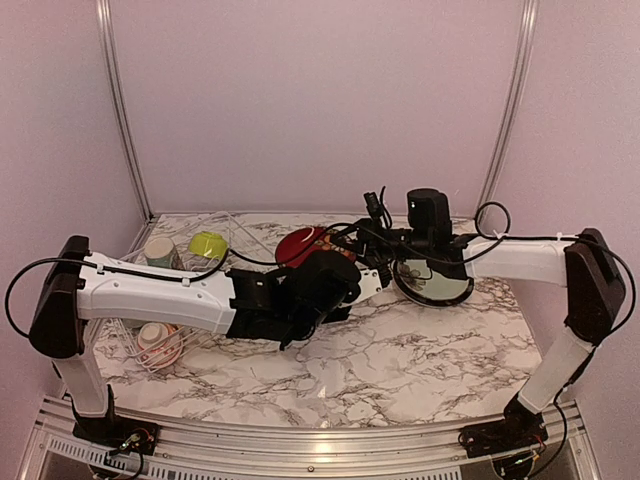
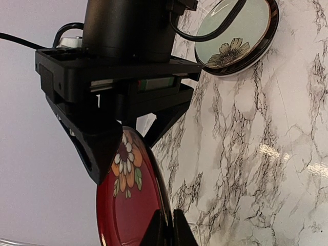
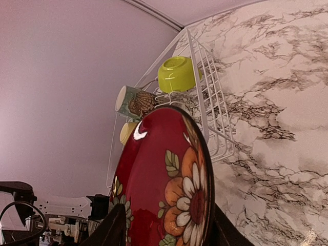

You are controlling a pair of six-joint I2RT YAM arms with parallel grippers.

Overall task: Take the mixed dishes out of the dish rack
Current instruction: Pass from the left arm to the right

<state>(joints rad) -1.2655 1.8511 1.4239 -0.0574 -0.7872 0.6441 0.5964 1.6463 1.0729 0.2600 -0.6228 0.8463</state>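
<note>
You have a glossy red glazed plate with painted flowers (image 3: 169, 195) pinched in the matt black plastic left claw; its glaze throws a white highlight. The matt black right claw is closing on the same plate's rim. Beyond the plate, the thin white coated-wire dish rack (image 3: 212, 118) holds a shiny lime-green bowl (image 3: 178, 73). Beneath your claws, the table (image 1: 400, 370) is polished, smooth, grey-veined white marble.

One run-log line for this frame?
left gripper: shut on red floral round plate | right gripper: closing on same plate | pale green floral plate: on table | white wire rack: still loaded
</note>
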